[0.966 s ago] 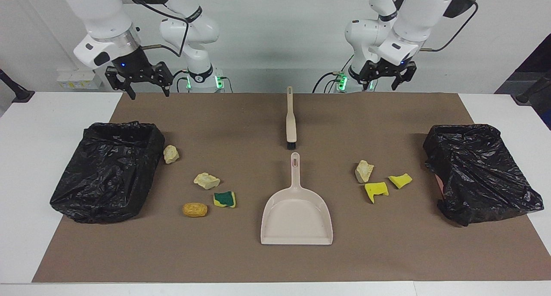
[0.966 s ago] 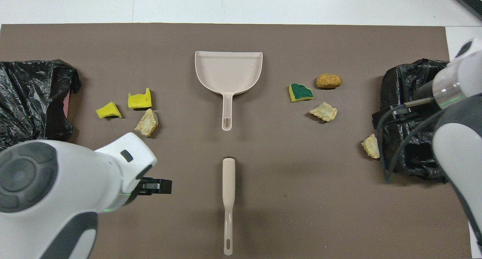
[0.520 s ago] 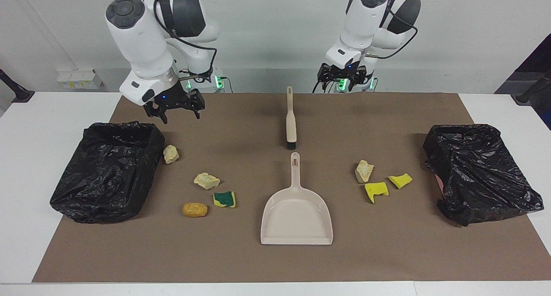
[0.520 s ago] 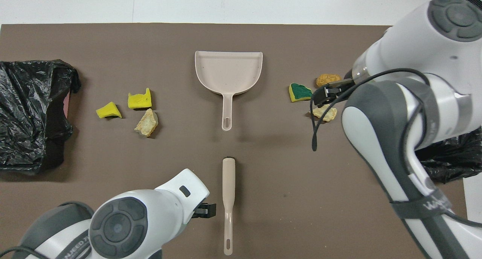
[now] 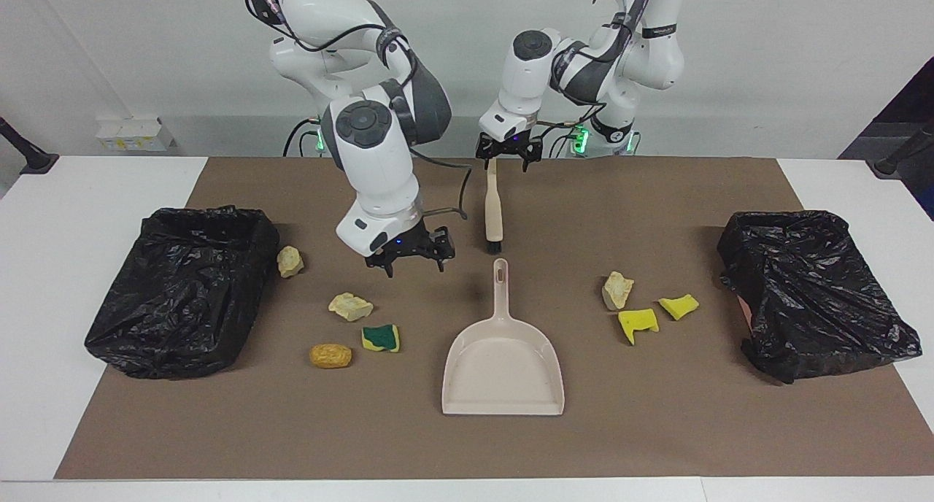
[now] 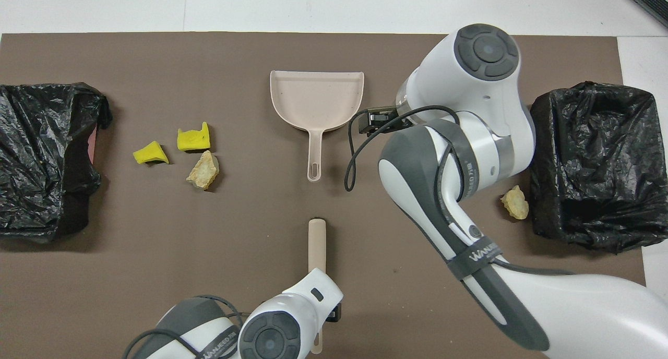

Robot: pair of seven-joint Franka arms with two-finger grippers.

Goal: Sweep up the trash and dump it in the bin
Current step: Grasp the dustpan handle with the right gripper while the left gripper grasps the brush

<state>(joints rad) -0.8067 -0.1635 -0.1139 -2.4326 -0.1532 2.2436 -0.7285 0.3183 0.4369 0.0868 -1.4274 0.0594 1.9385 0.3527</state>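
Seven scraps of trash lay out: two yellow sponge bits point(image 5: 638, 325) point(image 5: 678, 306), one green-and-yellow sponge point(image 5: 381, 338), three pale bread-like chunks point(image 5: 617, 290) point(image 5: 350, 306) point(image 5: 290, 261), and one golden-brown roll point(image 5: 330, 355). There were two black-bagged bins point(image 5: 182, 287) point(image 5: 813, 290), one beige dustpan point(image 5: 502, 360), one beige brush point(image 5: 494, 210), one brown mat point(image 5: 657, 429), and two arms, each with one claw point(image 5: 408, 257) point(image 5: 509, 152).

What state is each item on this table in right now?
Beige plastic dustpan: flat, empty.
Beige brush: flat on mat.
Two black-bagged bins: open.
Left pincer: open, over brush handle.
Right pincer: open, raised beside dustpan handle.
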